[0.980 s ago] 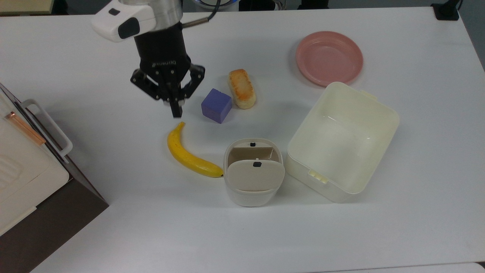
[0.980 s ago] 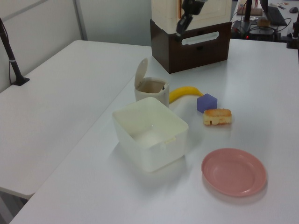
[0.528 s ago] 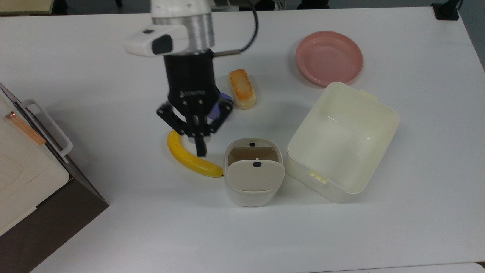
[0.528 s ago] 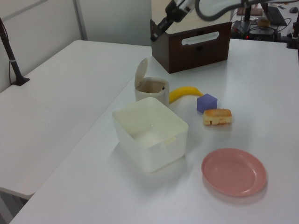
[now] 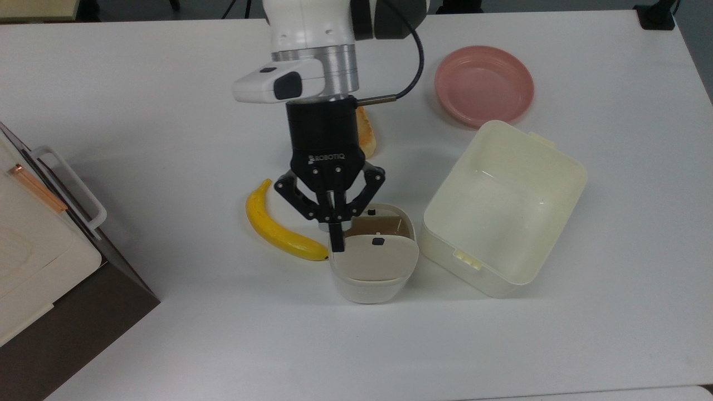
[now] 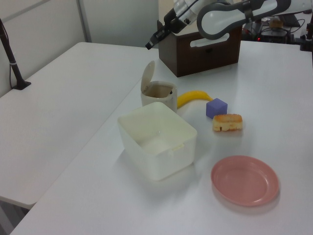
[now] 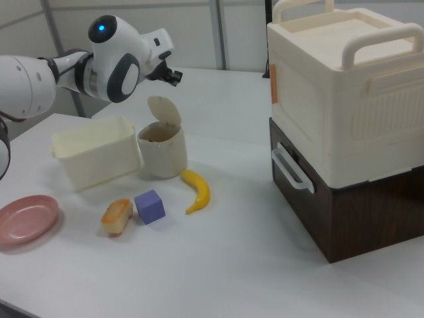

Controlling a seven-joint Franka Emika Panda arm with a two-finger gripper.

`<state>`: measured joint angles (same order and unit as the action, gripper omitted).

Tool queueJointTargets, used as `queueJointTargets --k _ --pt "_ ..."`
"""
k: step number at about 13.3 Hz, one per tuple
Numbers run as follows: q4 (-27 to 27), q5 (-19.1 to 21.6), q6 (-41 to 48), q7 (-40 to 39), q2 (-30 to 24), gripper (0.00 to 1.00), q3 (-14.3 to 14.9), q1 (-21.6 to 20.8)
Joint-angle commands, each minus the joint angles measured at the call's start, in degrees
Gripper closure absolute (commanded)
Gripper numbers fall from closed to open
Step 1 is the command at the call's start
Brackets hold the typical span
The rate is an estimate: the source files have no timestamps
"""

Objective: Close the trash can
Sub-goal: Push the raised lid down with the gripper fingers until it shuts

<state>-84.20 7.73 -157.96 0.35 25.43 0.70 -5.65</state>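
- I see the trash can standing on the white bench, just beside the tub, at the top view's lower middle.
- Its lid is raised upright on its hinge; the mouth is open, with a brown interior visible. A small black button sits on the lid.
- In the left view, the lid stands on the can's far-left side.
- My pincer is clenched on nothing, its fingers pressed together into a single tip.
- In the top view, the tip overlaps the can's rim at the lid's left edge. In the left view, the pincer hangs in the air above the lid, apart from it.
- The banana lies to the can's left in the top view, one end nearly at the can's wall.
- The bread is partly hidden behind my arm in the top view; the purple cube sits just beside it in the left view.
- The pink plate lies beyond the tub, apart from it.
- A cream box on a brown cabinet stands at the bench's edge, well apart from the can.
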Motion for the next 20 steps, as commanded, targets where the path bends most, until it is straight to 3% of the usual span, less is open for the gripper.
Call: queueJointTargets --k 1,9,12,18,20 --pt "-0.4 1.1 -0.5 0.8 0.5 1.0 0.5 -2.9" --pt "-0.8 1.1 1.2 1.3 0.4 1.0 0.5 -4.3" --pt "-0.4 0.8 12.0 1.2 -0.4 1.0 0.6 -4.0" --pt "-0.6 0.4 24.3 1.1 -2.1 1.0 0.7 -4.1" --pt "-0.9 0.3 24.3 1.1 -1.3 1.0 0.7 -4.2"
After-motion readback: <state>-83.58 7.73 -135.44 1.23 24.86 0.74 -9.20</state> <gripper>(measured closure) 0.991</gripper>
